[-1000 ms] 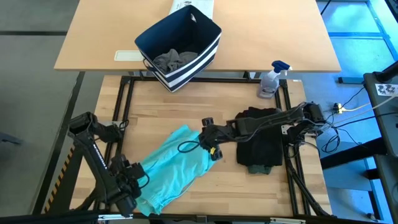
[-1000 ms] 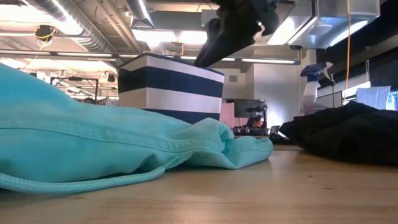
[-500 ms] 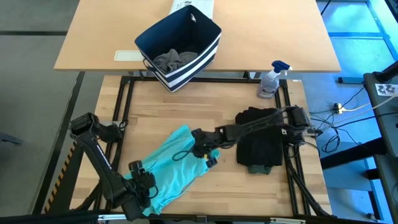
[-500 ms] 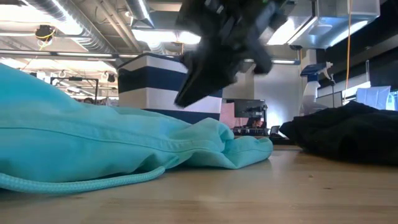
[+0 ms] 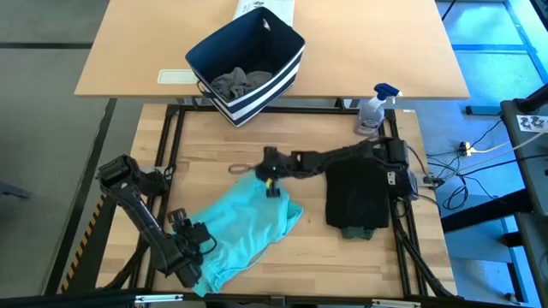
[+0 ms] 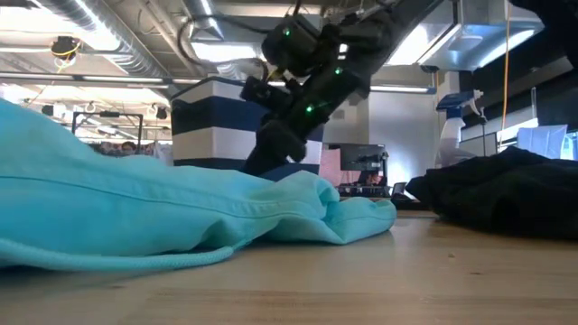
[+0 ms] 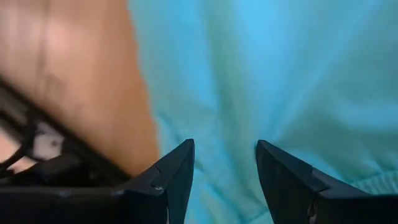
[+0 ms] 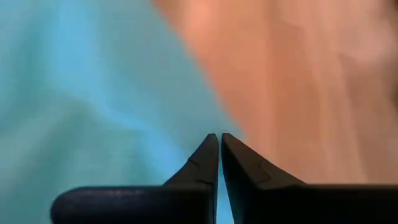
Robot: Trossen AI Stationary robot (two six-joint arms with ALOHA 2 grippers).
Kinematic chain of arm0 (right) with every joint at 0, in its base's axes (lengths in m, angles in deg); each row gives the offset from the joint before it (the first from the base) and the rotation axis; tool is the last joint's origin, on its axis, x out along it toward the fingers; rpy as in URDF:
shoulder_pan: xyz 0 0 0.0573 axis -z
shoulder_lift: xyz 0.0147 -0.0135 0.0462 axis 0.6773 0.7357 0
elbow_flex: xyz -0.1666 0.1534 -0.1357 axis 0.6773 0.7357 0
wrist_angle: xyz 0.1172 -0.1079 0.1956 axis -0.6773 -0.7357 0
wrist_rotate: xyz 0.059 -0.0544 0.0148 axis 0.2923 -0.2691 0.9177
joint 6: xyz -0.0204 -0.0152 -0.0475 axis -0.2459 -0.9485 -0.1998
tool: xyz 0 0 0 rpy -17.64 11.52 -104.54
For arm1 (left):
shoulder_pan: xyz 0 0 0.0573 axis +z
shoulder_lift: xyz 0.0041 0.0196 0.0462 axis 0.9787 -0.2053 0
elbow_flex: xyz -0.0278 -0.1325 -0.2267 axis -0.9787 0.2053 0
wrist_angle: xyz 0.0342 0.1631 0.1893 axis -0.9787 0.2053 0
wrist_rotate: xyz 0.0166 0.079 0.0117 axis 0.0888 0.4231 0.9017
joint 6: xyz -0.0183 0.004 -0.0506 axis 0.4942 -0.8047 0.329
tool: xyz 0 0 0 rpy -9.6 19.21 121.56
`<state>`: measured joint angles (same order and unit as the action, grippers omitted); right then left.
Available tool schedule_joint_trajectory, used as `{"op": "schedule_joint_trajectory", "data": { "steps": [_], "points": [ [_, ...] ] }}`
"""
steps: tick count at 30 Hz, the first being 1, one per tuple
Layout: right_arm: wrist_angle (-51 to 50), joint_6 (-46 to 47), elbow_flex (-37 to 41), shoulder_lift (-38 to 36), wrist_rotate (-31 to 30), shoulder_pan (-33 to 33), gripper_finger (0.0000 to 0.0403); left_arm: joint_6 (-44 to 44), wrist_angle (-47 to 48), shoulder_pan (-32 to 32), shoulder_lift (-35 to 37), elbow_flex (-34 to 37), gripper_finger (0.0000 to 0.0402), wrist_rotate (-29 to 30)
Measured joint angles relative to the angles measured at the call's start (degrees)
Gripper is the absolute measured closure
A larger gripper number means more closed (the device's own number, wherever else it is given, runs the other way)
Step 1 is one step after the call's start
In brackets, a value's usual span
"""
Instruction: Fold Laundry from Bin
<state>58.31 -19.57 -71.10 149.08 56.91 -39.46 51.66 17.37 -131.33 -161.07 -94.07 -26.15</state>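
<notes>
The teal piece point(image 5: 244, 227) lies spread on the wooden table, and the low view shows it as a long fold point(image 6: 181, 208). My right gripper point(image 5: 248, 169) is shut and slants down at the piece's far corner, its tips over the edge between cloth and wood point(image 8: 219, 138). My left gripper point(image 5: 204, 248) is open and points down over the near-left part, with cloth showing between its fingers point(image 7: 224, 163). The navy striped bin point(image 5: 248, 56) stands on the far table and holds a grey garment point(image 5: 240, 81). My right gripper has its shut fingertips at the teal piece's far edge point(image 8: 186, 124), slanting down from the table's right. In the low view the cloth fold hides the tips, so I cannot tell whether they touch. My left gripper stands open above the cloth; I cannot tell whether it touches.
A folded black garment point(image 5: 355, 197) lies at the table's right, with an olive edge point(image 5: 360, 231) under its near end. A spray bottle point(image 5: 372, 107) stands at the far right corner. There is bare wood between the teal piece and the far rail.
My right gripper has come down and moved toward the far edge, from over the teal piece's right part to its far corner, and has shut. My left gripper has sunk toward the cloth's near-left part. The teal drawstring at the near edge has shifted.
</notes>
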Motion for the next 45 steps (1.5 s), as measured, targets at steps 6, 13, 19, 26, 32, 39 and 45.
{"op": "schedule_joint_trajectory", "data": {
  "steps": [6,13,19,26,32,39,45],
  "points": [
    [-6.53,6.0,-2.54,-2.08,2.03,2.65,0.04,0.49,5.84,1.1,0.0,-3.61,0.0235,-0.32],
    [-13.36,4.46,-2.8,-9.66,-1.78,-6.46,0.0401,-2.62,4.56,-1.12,0.13,-12.04,0.0235,10.87],
    [-21.69,7.47,-0.68,-9.52,-7.29,-17.02,0.0401,-5.83,-8.36,-1.59,-1.99,-10.14,0.0235,14.51],
    [-15.44,15.11,8.12,-9.25,-8.09,-21.59,0.0402,-8.28,-16.43,-0.89,-6.53,-8.57,0.0235,7.1],
    [-14.49,17.78,13.65,-9.25,-7.93,-19.89,0.0402,-13.46,-21.29,-0.09,-9.82,-8.57,0.0235,-0.95],
    [-13.86,17.84,15.82,-9.4,-8.04,-12.44,0.0402,-22.94,-27.51,4.1,-10.34,-8.57,0.0235,1.23],
    [-8.73,14.25,16.0,-9.27,-8.06,-4.1,0.0402,-35.89,-32.93,10.04,-10.33,-8.57,0.0235,3.68]
  ]
}}
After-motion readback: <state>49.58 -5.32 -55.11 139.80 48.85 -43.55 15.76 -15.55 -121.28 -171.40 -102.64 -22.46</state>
